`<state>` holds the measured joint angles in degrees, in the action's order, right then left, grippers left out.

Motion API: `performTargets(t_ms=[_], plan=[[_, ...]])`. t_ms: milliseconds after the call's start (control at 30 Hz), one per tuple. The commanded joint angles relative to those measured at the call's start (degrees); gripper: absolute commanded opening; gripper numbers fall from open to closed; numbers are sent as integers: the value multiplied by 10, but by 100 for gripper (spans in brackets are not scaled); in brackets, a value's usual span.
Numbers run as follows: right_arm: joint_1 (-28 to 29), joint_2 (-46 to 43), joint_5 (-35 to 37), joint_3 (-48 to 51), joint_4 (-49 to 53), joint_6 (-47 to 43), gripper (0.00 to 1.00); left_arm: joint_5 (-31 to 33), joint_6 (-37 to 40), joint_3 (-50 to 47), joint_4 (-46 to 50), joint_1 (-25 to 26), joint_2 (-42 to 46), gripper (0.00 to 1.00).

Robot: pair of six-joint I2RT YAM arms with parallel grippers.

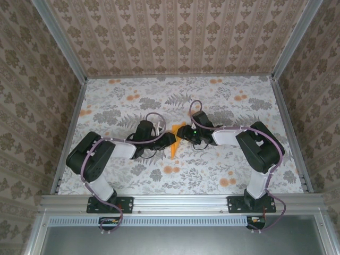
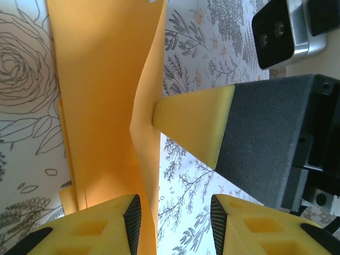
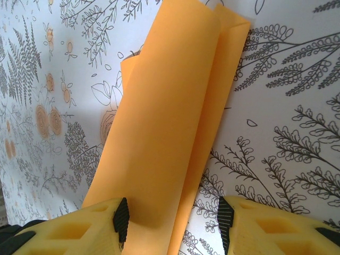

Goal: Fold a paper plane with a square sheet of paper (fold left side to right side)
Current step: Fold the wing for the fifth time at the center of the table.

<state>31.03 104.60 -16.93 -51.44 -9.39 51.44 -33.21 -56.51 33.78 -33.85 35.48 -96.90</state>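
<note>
The folded orange paper point(image 1: 175, 145) is lying mid-table on the flowered cloth point(image 3: 276, 133). The left gripper point(image 2: 174, 212) and right gripper point(image 3: 172, 212) are both standing parted around it, not pinching. The grippers are hiding part of its middle from above.

Paper plane point(image 1: 174, 146) lies mid-table point(image 1: 239, 106) between the two grippers: left gripper point(image 1: 168, 139) just left of it, right gripper point(image 1: 184, 133) just right, slightly behind. In both wrist views it runs between spread fingers, against the left one.
</note>
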Motion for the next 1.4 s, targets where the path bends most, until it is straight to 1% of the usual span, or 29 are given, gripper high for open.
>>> performTargets(t_ms=[0, 67, 167, 300, 400, 467, 633, 800, 933, 1067, 1367], plan=[[4, 27, 14, -1, 42, 1, 51, -11, 17, 16, 2, -6, -22, 41], [4, 27, 13, -1, 43, 0, 51, -13, 18, 21, 4, -6, -29, 36], [4, 26, 15, -1, 45, -1, 51, -4, 25, 23, 17, -7, -31, 26], [4, 22, 8, -2, 40, -6, 51, 5, 45, 26, 36, -12, -27, 10], [0, 5, 1, -1, 31, -17, 53, 0, 60, 34, 50, -17, -27, 3], [-6, -11, -3, -1, 28, -24, 54, -1, 73, 39, 62, -21, -28, 0], [-26, -43, -18, -6, 20, -35, 59, -14, 85, 41, 58, -31, -39, 0], [-37, -27, -39, -25, -12, -9, 72, -20, 78, 39, 43, -32, -39, 0], [-37, -3, -35, -53, -11, 9, 79, -19, 81, 40, 48, -32, -36, 0], [-37, 24, -32, -85, 1, 18, 82, -18, 81, 40, 50, -32, -36, 0], [-36, 63, -34, -119, 12, 25, 83, -19, 79, 42, 51, -32, -37, 0]])
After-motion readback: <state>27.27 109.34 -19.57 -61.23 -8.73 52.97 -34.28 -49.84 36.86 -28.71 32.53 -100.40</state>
